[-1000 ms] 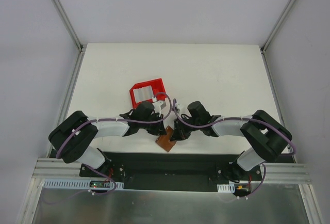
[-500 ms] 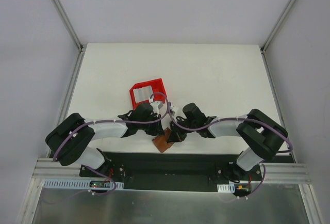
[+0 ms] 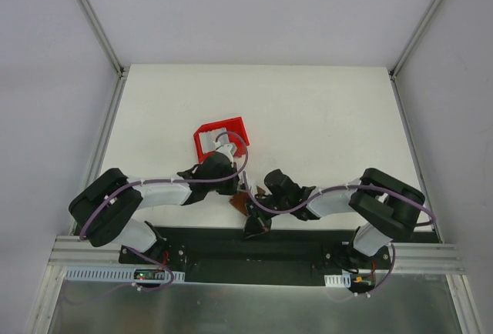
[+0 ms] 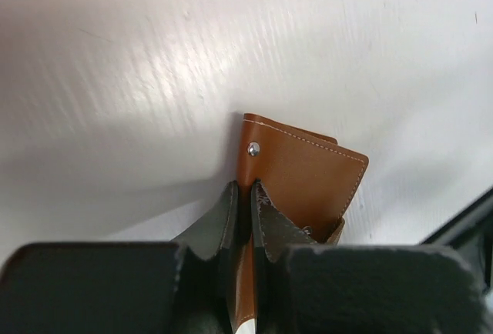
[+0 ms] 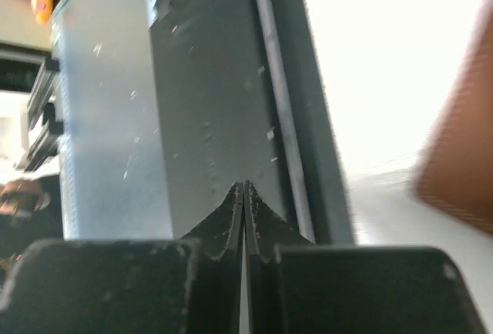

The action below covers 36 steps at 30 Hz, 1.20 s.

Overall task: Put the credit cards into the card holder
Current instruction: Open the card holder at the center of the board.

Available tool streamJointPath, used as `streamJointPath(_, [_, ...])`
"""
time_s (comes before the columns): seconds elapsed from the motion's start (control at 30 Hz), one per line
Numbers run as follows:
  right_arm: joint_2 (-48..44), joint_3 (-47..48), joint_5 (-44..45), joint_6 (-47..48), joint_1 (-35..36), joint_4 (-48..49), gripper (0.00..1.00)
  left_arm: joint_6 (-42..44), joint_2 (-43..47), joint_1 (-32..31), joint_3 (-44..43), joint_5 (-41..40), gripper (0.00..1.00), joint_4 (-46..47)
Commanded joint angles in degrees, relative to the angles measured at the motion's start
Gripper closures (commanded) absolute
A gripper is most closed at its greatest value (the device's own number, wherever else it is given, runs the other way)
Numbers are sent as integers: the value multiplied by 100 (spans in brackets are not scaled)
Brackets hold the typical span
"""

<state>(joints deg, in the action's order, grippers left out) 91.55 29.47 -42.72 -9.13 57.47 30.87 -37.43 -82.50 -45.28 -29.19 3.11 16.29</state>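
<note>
The right end effector [image 5: 244,186] has closed empty and pulled back from the card holder [image 4: 304,180].

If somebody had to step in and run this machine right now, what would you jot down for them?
Left gripper: shut on the card holder, pinching one edge, by the table's near edge.
Right gripper: shut, empty, over the black base plate.
Credit cards: in the red tray, beyond the holder.
Done: no card shows in the holder.
Left: open the holder, fetch the cards, slide them in.
</note>
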Motion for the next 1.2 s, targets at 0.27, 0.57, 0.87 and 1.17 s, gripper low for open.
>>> streamJointPath(0.27, [-697, -828, 568, -563, -385, 307, 96, 394, 514, -183, 519, -681, 100, -108])
streamJointPath(0.57, [-1711, 109, 2828, -740, -298, -1450, 83, -291, 1104, -675, 871, -1050, 100, -390])
streamJointPath(0.87, [-147, 1429, 2612, -459, -263, -1962, 77, -458, 1096, -676, 862, -1208, 100, -487])
streamJointPath(1.17, [-172, 1386, 2558, 42, -122, -2858, 80, -924, 1324, -684, 1047, -1594, 100, -741])
